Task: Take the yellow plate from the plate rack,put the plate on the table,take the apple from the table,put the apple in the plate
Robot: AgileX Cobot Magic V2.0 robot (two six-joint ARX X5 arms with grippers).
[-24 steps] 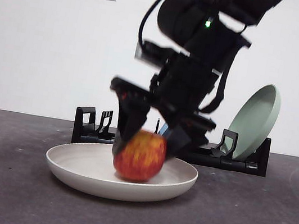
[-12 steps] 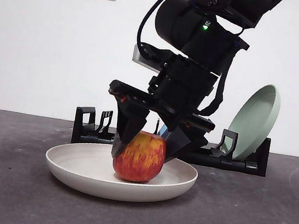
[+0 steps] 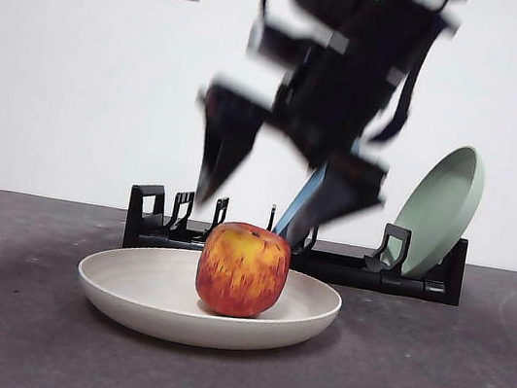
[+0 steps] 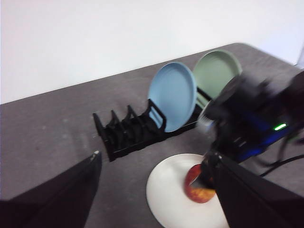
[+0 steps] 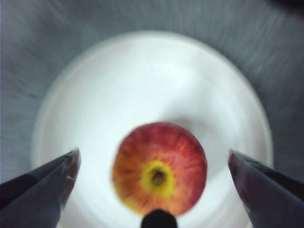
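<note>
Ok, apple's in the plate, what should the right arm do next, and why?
Probably lift the right gripper straight up and clear. Its jaws are open above the apple, which sits free in the yellow plate on the table; nothing seems left to grasp.

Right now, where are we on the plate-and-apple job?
Looks essentially done. The yellow plate is out of the plate rack and flat on the table. The apple sits in it, free of any grip. The right gripper is above the apple, jaws open, blurred with motion. The left gripper is open, off to the side. Only clearing the arm remains.
</note>
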